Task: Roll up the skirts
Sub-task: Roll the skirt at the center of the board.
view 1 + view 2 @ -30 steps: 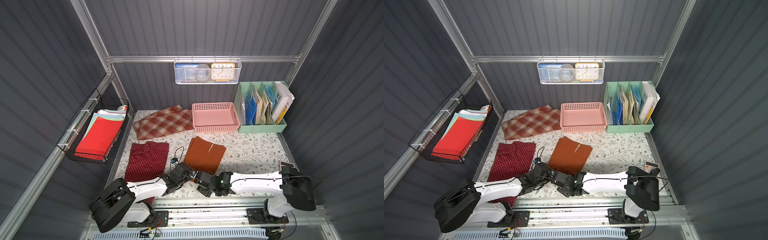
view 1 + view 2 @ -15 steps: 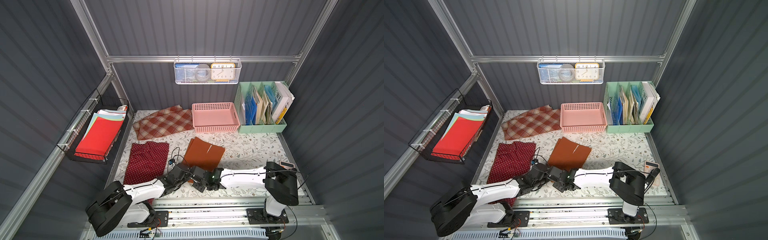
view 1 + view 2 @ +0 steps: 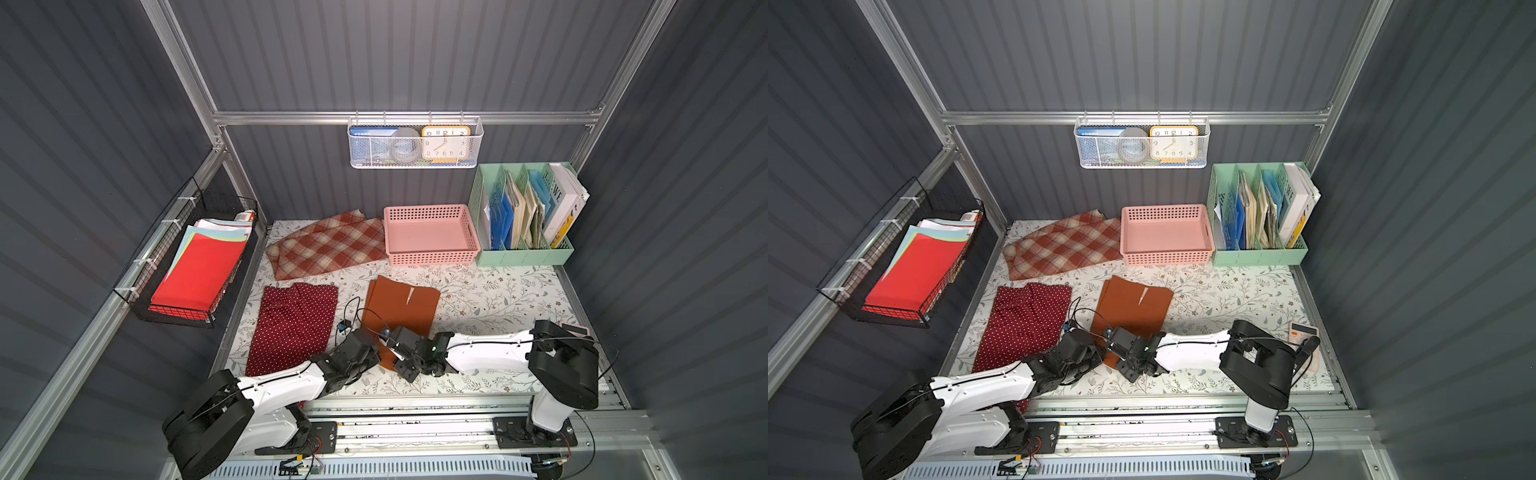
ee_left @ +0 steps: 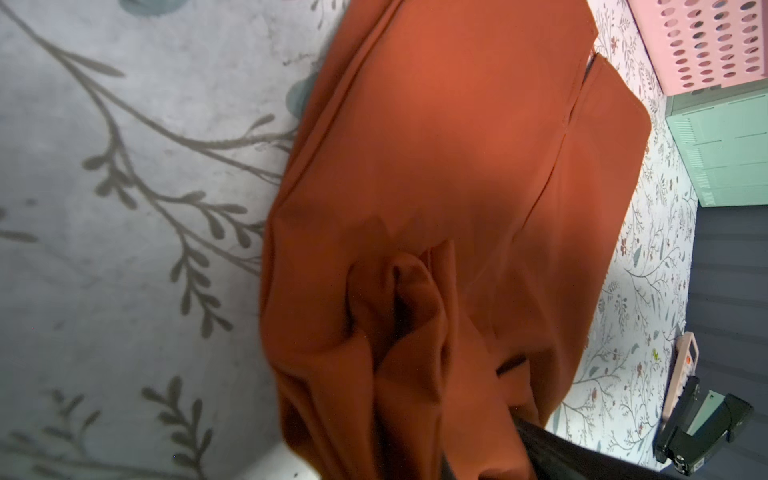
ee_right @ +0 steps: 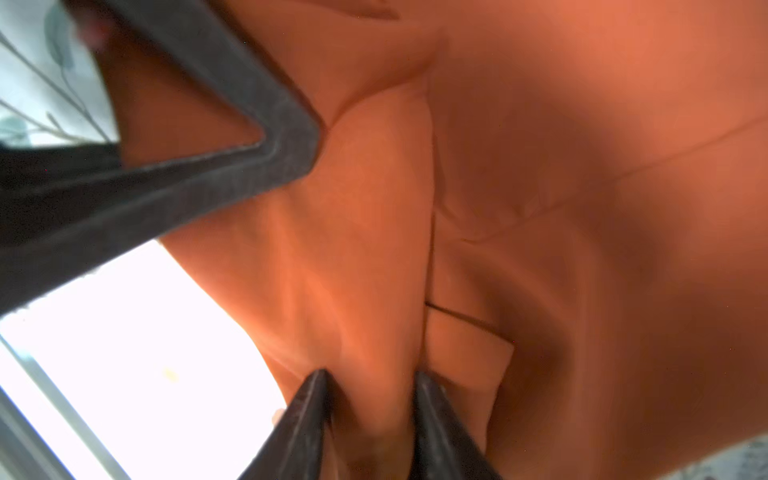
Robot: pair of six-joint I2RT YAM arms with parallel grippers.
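rust-orange skirt (image 3: 401, 305) caught at its near edge, no roll made yet

two claws crowd the edge of the skirt nearest the front rail (image 3: 415, 419), side by side in both top views. the left claw (image 3: 370, 351) is clenched. its wrist view shows the cloth bunched and drawn up toward it, so it reads as gripping that edge. the right claw (image 5: 370, 397), just beside it, has its fingertips (image 5: 316, 399) standing apart astride a raised ridge of the same cloth; whether they bite it or merely straddle it cannot be told.

the rest of the skirt lies flat on the floral mat (image 3: 490, 299), stretching away from both claws toward the pink basket (image 3: 432, 258). its long axis runs near to far, with the far end leaning slightly right, so a roll would likely have to travel away from the robot along that line. room looks fair: a bare band of mat parts the far edge from the basket, and open mat lies to the right. on the left a narrow strip separates it from the polka-dot skirt (image 3: 293, 324), and the plaid skirt (image 3: 328, 247) lies at the back beside the basket (all three garments are unrolled). behind the claws the rail is close — little room to pull back.
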